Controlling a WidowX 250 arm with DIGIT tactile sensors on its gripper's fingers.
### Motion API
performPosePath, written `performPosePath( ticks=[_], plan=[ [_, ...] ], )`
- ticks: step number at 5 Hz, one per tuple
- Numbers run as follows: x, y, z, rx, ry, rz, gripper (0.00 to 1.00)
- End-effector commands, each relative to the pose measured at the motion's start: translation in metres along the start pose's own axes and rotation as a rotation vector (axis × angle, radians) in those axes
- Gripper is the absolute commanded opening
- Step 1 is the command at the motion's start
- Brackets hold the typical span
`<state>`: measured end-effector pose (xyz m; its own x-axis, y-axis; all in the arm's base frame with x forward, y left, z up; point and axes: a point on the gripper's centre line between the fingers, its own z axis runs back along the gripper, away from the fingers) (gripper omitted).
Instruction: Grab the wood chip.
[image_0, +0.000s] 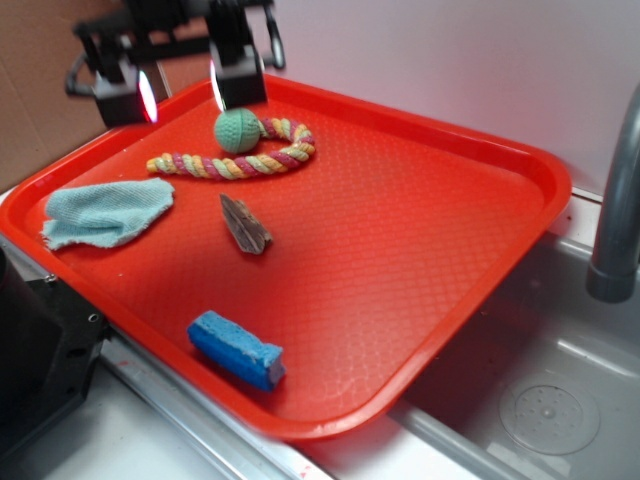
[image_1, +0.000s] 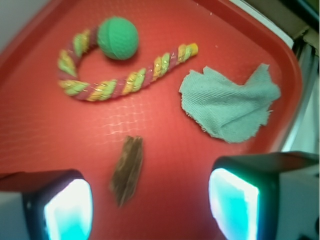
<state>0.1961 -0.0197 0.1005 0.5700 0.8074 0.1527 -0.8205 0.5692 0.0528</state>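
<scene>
The wood chip (image_0: 246, 224) is a small brown-grey pointed sliver lying flat near the middle of the red tray (image_0: 400, 220). In the wrist view the wood chip (image_1: 127, 170) lies below and between the fingers, closer to the left one. My gripper (image_0: 180, 92) hangs high over the tray's left-middle, roughly above the chip. It is open, with nothing between its fingertips (image_1: 67, 207).
A braided multicoloured rope with a green ball (image_0: 238, 132) lies at the back of the tray. A light teal cloth (image_0: 108, 213) sits at the left, a blue sponge (image_0: 236, 350) near the front edge. A sink and grey faucet (image_0: 615, 210) stand to the right.
</scene>
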Motion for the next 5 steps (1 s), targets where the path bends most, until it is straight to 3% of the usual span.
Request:
performPosePath(
  ticks=[1,2,3,4,5],
  plan=[
    [0.005,-0.006,-0.053,0.022,-0.058,0.022,1.00],
    [0.004,-0.009,-0.073,0.036,-0.078,0.011,1.00],
    [0.001,-0.013,-0.087,0.010,-0.042,-0.039,1.00],
    [-0.001,-0.016,-0.094,0.003,-0.047,-0.059,0.00],
    [-0.004,-0.016,-0.095,-0.004,-0.048,-0.074,0.00]
  ],
)
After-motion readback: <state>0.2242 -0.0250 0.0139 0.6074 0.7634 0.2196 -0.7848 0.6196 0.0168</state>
